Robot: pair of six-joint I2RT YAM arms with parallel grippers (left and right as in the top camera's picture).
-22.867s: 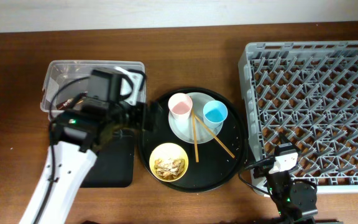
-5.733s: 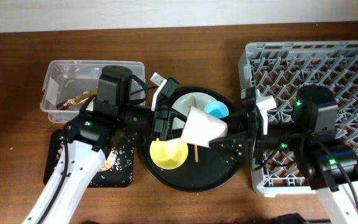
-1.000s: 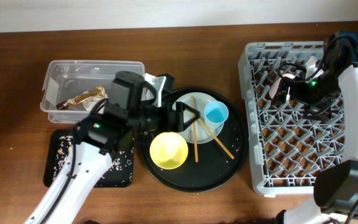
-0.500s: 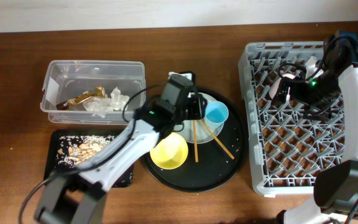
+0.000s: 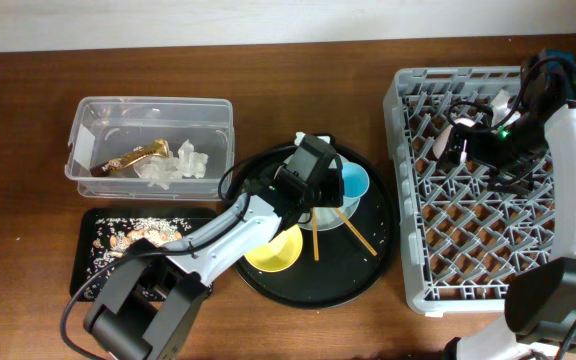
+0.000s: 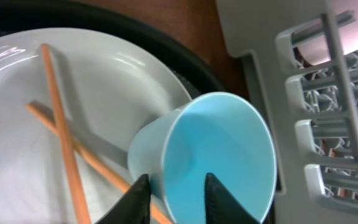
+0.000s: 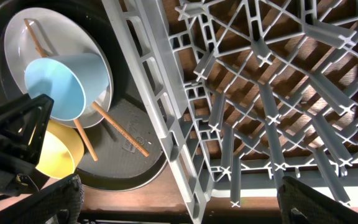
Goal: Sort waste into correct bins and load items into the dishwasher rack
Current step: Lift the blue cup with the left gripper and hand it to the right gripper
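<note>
In the last second the left arm edged closer to the small blue cup [image 6: 222,155]. The left end effector [image 6: 173,196] had narrowed as it arrived. One finger sat outside the cup's wall and the other hung over its mouth. A gap was visible between them, so I could not tell whether the wall was pinched yet.

The cup stood on the pale plate [image 6: 104,93], just beside the two crossed chopsticks [image 6: 58,124] and near the edge of the dishwasher rack [image 5: 488,250].

The right end effector [image 5: 460,148] was not moving. It hung over the far part of the rack, spread wide and holding nothing.

To my eye the waste step looked finished. Tissue and wrapper lay in the clear tub [image 5: 83,130] and crumbs in the shallow black tray [image 5: 88,280]. The work had turned to loading, with the cup the next piece, and the yellow bowl [image 5: 283,250], plate and chopsticks were left to follow.
</note>
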